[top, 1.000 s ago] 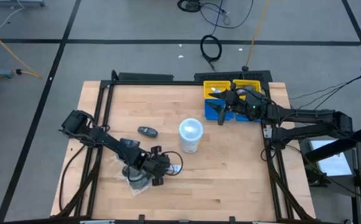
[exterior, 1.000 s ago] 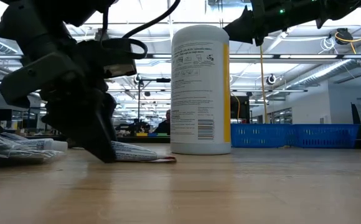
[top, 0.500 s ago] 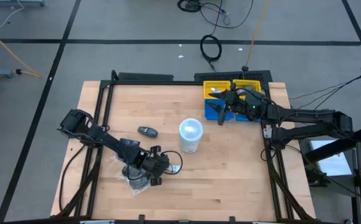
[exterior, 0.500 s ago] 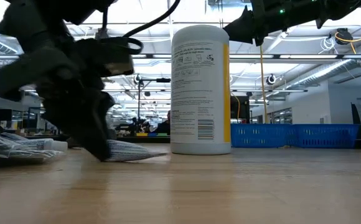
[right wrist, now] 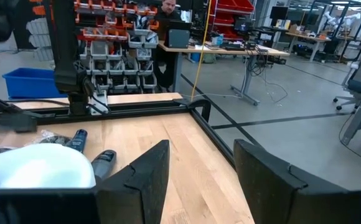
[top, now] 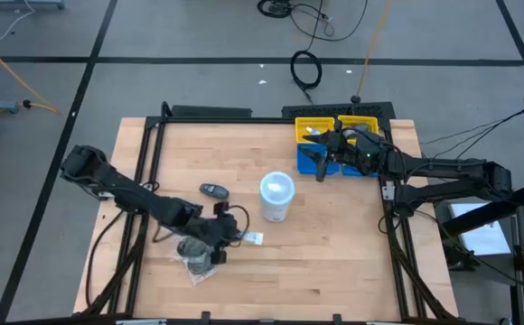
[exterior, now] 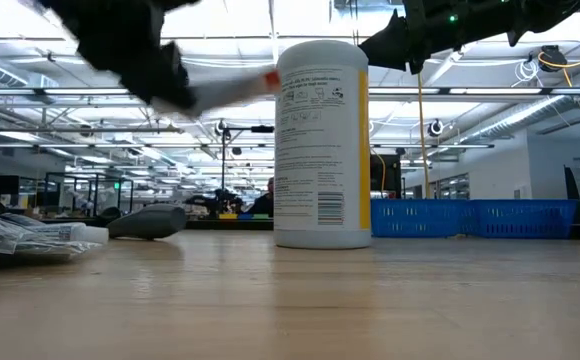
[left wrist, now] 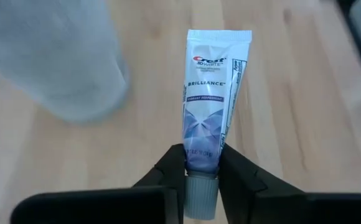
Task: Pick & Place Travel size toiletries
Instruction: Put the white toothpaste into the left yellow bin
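My left gripper (top: 229, 236) (left wrist: 202, 158) is shut on a small white and purple toothpaste tube (top: 249, 238) (left wrist: 210, 93), high above the table in the low view (exterior: 232, 92), just left of the big white tub (top: 276, 197) (exterior: 322, 145). A dark grey mini bottle (top: 213, 190) (exterior: 150, 222) lies on its side on the table. A heap of clear-wrapped items (top: 195, 263) (exterior: 20, 240) lies on the table below the left gripper. My right gripper (top: 322, 168) (right wrist: 199, 171) hangs open over the blue bin (top: 345, 166). My left gripper pinches the tube between its two fingers at the cap end (left wrist: 201, 163), just ahead of the grey cap (left wrist: 201, 193). The tube runs on ahead of the fingers toward the table's right, crimped end (left wrist: 219, 38) foremost. It is lifted clear and lies nearly level.
The yellow bin (top: 332, 128) and the blue bin stand side by side at the far right corner. The white tub with the pale lid stands mid-table, close to the held tube. Bare wood stretches along the near edge and to the right of the tub.
My left gripper, part open around the tube at table height a second ago, has risen well above the table and drifted a little toward the tub. The tube has left the table and hangs clear in the fingers. The right arm has kept still.
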{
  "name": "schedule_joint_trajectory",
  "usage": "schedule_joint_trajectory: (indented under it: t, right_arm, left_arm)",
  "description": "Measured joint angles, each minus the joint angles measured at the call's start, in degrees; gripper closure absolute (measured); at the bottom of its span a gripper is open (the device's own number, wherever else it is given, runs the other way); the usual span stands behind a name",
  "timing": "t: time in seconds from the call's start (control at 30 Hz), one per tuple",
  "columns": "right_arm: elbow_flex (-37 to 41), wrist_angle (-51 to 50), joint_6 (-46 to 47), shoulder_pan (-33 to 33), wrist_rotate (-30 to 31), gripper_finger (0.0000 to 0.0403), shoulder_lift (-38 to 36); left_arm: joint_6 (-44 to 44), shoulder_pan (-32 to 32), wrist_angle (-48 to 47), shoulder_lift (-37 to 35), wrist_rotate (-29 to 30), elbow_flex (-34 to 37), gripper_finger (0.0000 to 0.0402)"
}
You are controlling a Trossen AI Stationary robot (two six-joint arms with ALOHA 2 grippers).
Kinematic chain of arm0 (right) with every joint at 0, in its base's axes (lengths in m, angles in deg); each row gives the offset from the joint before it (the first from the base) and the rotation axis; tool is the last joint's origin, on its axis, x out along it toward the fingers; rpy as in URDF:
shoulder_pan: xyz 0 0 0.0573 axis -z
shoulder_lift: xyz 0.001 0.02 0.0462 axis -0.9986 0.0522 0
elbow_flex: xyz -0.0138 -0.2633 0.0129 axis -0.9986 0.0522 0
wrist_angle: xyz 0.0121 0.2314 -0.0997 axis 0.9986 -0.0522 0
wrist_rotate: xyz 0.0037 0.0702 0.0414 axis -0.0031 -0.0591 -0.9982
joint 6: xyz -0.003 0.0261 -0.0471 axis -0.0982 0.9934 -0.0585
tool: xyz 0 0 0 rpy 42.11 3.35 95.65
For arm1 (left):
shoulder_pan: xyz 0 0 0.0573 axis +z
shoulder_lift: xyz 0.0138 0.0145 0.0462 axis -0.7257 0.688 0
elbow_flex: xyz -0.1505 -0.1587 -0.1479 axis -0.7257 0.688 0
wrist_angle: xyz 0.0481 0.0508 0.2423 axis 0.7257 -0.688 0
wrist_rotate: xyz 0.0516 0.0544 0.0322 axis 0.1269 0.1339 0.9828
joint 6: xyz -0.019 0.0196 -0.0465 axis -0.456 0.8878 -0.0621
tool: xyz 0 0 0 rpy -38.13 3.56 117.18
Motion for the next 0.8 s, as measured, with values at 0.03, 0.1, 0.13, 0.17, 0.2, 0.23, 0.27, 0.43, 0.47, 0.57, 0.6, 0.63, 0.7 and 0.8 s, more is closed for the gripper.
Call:
schedule_joint_trajectory:
  t: [0.03,0.1,0.13,0.17,0.2,0.23,0.27,0.43,0.47,0.57,0.6,0.63,0.7,0.8]
  right_arm:
    - [0.0,0.0,0.0,0.0,-0.1,0.0232,0.0]
    - [0.0,0.1,0.6,0.0,-0.2,0.0232,0.0]
    - [0.0,0.2,1.1,0.0,-0.2,0.0232,0.0]
    - [0.0,0.2,1.6,0.0,-0.2,0.0232,0.0]
    - [0.0,0.2,1.7,0.0,-0.2,0.0232,0.0]
    - [0.0,0.3,1.7,0.0,-0.5,0.0232,0.0]
    - [0.0,0.5,1.7,0.0,-1.7,0.0232,0.0]
    - [0.0,3.2,3.7,-0.1,-10.4,0.0232,0.0]
    - [0.0,4.0,4.4,-0.2,-11.8,0.0232,0.0]
    - [0.0,6.5,5.1,-1.6,-13.4,0.0232,0.0]
    - [0.0,7.5,5.1,-2.3,-13.6,0.0232,0.0]
    - [0.0,8.5,5.1,-3.2,-13.7,0.0232,0.0]
    - [0.0,10.7,5.1,-4.8,-13.8,0.0232,0.0]
    - [0.0,13.7,4.5,-7.1,-13.7,0.0232,0.0]
  left_arm:
    - [0.6,0.0,0.8,-1.3,1.0,0.0,0.0333]
    - [2.7,0.0,1.1,-4.1,3.3,0.0,0.0326]
    - [3.8,0.0,2.2,-5.3,4.1,0.0,0.0325]
    - [5.3,0.0,3.5,-6.5,5.0,0.0,0.0327]
    - [6.8,0.0,4.2,-7.7,5.9,0.0,0.0330]
    - [8.4,0.0,5.1,-9.0,6.9,0.0,0.0335]
    - [10.1,0.0,6.7,-10.0,8.0,0.0,0.0341]
    - [18.1,0.9,14.6,-13.9,13.3,-0.1,0.0354]
    - [19.5,1.3,15.8,-14.5,14.1,-0.1,0.0351]
    - [23.4,3.1,20.5,-14.9,14.9,-0.1,0.0335]
    - [24.7,3.9,21.5,-14.9,14.9,-0.1,0.0331]
    - [25.7,4.6,22.7,-14.9,14.9,-0.1,0.0329]
    - [26.4,6.3,25.2,-14.6,14.9,-0.1,0.0330]
    - [26.6,9.1,27.2,-13.9,13.9,-0.1,0.0340]
